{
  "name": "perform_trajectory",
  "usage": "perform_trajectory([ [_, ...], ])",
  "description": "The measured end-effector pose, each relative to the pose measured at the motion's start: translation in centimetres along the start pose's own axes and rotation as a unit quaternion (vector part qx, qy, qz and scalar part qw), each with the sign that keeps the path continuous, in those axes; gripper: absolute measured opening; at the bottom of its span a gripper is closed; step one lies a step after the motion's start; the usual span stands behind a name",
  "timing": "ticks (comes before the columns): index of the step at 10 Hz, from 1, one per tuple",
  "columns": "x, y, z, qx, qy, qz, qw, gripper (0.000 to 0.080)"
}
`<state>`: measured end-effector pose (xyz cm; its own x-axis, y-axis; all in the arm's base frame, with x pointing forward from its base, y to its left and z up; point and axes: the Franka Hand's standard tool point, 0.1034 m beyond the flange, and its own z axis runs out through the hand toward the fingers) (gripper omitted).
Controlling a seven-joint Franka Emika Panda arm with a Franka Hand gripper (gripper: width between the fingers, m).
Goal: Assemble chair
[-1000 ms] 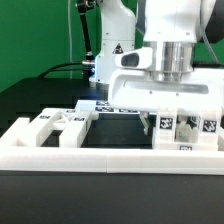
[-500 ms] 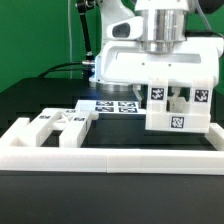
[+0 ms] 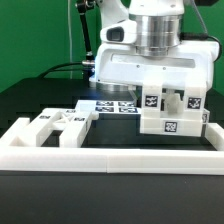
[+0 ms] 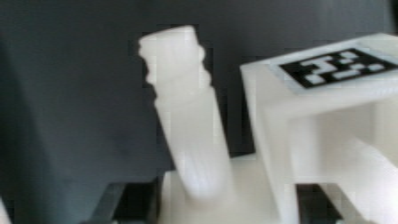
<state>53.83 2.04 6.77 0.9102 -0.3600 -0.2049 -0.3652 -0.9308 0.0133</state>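
In the exterior view my gripper (image 3: 168, 92) hangs over the table's right part, shut on a partly built chair assembly (image 3: 170, 112) of chunky white pieces with several marker tags. The assembly is off the table and slightly turned. In the wrist view a tall white post (image 4: 187, 110) and a tagged block (image 4: 329, 90) of the assembly fill the picture, and my gripper (image 4: 230, 198) has its dark fingers (image 4: 139, 200) pressed against the white base on either side. More loose chair pieces (image 3: 62, 124) lie at the exterior view's left.
A long low white barrier wall (image 3: 110, 160) runs along the front and bends back at the exterior view's left. The marker board (image 3: 115, 105) lies flat behind the loose pieces. The arm's base and cables stand at the back.
The gripper has lifted the chair assembly off the table, shifted it slightly toward the exterior view's left and turned it a little.
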Motion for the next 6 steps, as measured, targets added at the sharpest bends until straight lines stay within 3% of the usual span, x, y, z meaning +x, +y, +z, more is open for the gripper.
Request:
perform_trajectory([
  [2, 0.1, 1.0, -0.5, -0.011, -0.073, 0.01, 0.997, 0.0325],
  [6, -0.6, 2.2, 0.2, -0.038, -0.203, 0.02, 0.978, 0.0325],
])
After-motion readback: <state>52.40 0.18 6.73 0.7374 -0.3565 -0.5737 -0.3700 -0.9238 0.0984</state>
